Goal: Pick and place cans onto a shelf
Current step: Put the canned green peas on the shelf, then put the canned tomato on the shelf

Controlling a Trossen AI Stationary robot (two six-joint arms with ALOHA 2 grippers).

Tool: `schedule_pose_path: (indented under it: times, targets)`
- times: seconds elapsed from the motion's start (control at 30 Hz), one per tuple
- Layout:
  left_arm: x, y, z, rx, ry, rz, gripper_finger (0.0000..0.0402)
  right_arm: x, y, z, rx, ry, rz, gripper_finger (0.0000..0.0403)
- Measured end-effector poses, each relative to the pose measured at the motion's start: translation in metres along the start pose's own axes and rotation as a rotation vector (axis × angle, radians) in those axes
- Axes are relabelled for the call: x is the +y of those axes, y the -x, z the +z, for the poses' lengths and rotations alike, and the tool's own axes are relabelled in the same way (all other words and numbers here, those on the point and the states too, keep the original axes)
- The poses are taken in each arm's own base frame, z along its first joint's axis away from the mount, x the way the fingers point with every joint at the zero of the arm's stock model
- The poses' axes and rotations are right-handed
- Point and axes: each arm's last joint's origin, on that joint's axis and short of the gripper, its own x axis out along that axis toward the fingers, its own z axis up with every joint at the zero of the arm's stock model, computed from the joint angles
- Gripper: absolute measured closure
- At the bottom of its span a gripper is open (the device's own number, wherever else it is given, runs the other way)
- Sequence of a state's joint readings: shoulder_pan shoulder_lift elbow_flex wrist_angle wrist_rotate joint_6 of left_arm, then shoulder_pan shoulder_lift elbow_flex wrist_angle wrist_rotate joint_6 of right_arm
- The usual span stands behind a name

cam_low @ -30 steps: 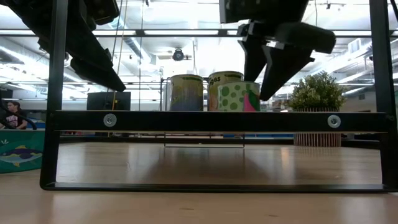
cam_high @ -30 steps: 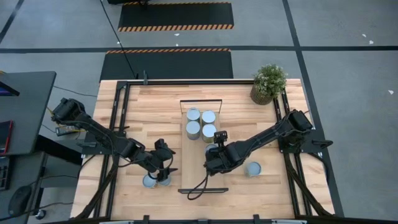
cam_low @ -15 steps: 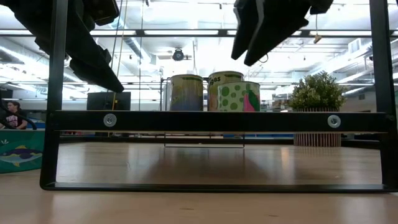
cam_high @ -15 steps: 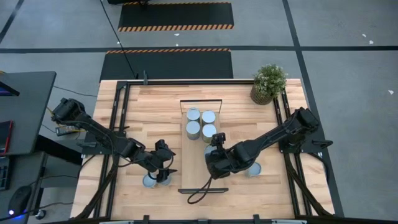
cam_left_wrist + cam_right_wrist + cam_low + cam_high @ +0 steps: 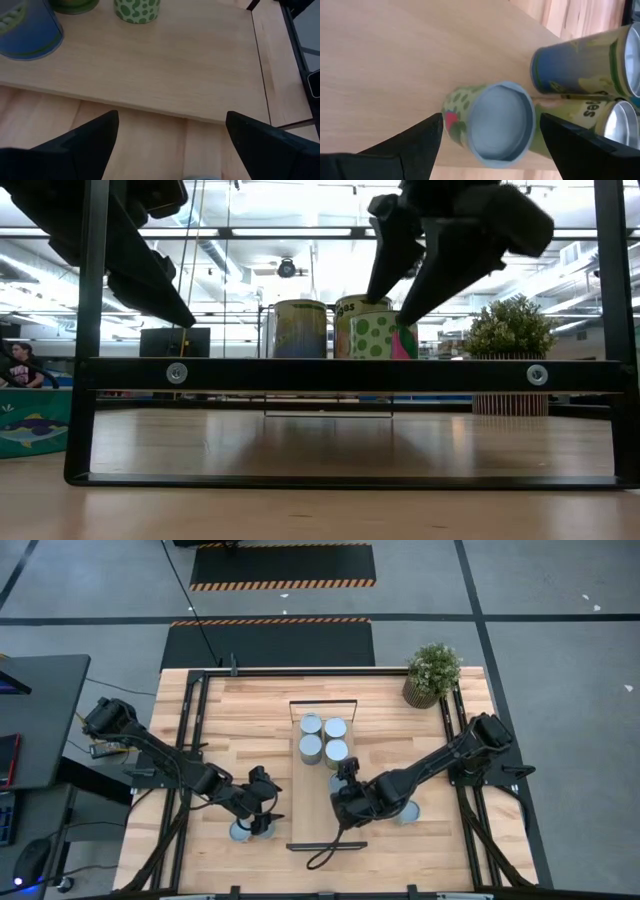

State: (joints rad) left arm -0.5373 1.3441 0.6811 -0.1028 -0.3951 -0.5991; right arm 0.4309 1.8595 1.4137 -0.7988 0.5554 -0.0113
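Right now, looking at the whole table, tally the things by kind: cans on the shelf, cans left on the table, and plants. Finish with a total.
cans on the shelf: 5
cans on the table: 3
potted plant: 1
Total: 9 things, 8 of them cans

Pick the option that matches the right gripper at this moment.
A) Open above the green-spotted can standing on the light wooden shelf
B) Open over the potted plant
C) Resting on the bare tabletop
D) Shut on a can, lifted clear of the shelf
A: in the right wrist view the right gripper has its fingers spread either side of the green-spotted can, which stands on the light wooden shelf.
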Motion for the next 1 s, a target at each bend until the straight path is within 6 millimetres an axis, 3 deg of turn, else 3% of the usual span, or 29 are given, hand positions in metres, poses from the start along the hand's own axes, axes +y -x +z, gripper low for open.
schedule_pose_path:
  times: [0.5,0.8,1.0]
  targets:
    - [0.001,0.0,-0.001,0.009,0.011,0.004,0.0026,-0.009,-0.004,-0.003,0.03,-0.016,-0.04,0.0062]
    - [-0.001,0.001,-0.009,0.192,0.071,-0.136,0.0026,-0.028,0.039,-0.014,-0.006,-0.132,-0.034,0.0062]
    - [-0.014,0.006,0.01,0.199,0.062,-0.136,0.0026,-0.04,0.058,-0.017,-0.064,-0.201,-0.04,0.0062]
